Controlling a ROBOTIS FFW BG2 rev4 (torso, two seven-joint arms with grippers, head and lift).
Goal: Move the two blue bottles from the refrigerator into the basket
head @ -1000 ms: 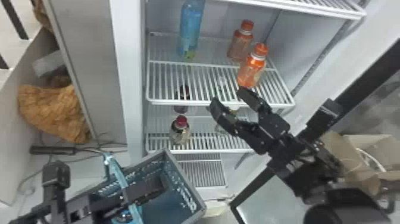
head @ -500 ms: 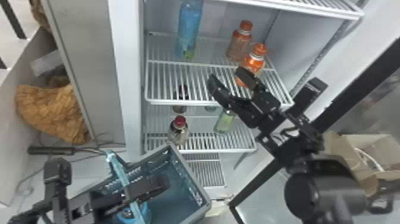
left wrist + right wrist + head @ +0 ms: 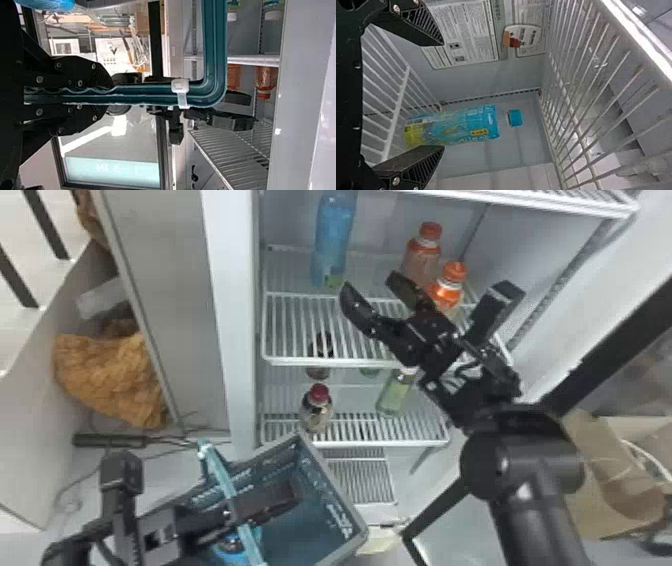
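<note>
Now the right gripper [image 3: 370, 281] has moved in toward the blue bottle [image 3: 334, 235], upright just beyond its spread fingers, so lining up a grasp seems next. Lower down, the left gripper [image 3: 109, 97] pinches the basket handle [image 3: 138, 89].

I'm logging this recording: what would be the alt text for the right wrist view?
The open, empty right gripper is inside the refrigerator, facing a blue bottle that stands on a wire shelf. Another wire shelf is above, and printed sheets cover part of the wall behind.
</note>
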